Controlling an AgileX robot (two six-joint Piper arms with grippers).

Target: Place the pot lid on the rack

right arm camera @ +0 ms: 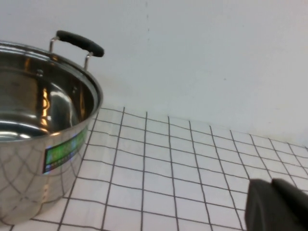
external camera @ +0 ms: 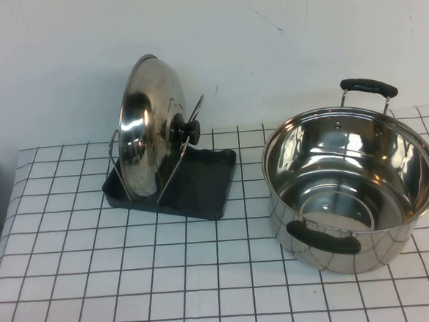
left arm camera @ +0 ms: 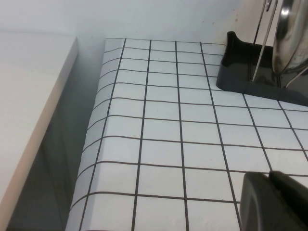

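Two grippers, both closed and empty: left gripper [left arm camera: 276, 202] low at the frame's lower right in its wrist view, right gripper [right arm camera: 279, 207] likewise, neither visible from above. Pot lid [external camera: 144, 125] upper left of centre, on edge among the wire loops of the rack [external camera: 216, 183], apparently already seated. Probably stiff, fairly heavy, slippery when polished; best taken by the black knob [external camera: 185, 128]. Pot [external camera: 349, 188] right, open.

Pot lid [external camera: 144, 129] mirror-polished steel; rack [external camera: 201, 184] dark matt plastic, wire loops; pot [external camera: 352, 184] glossy steel.
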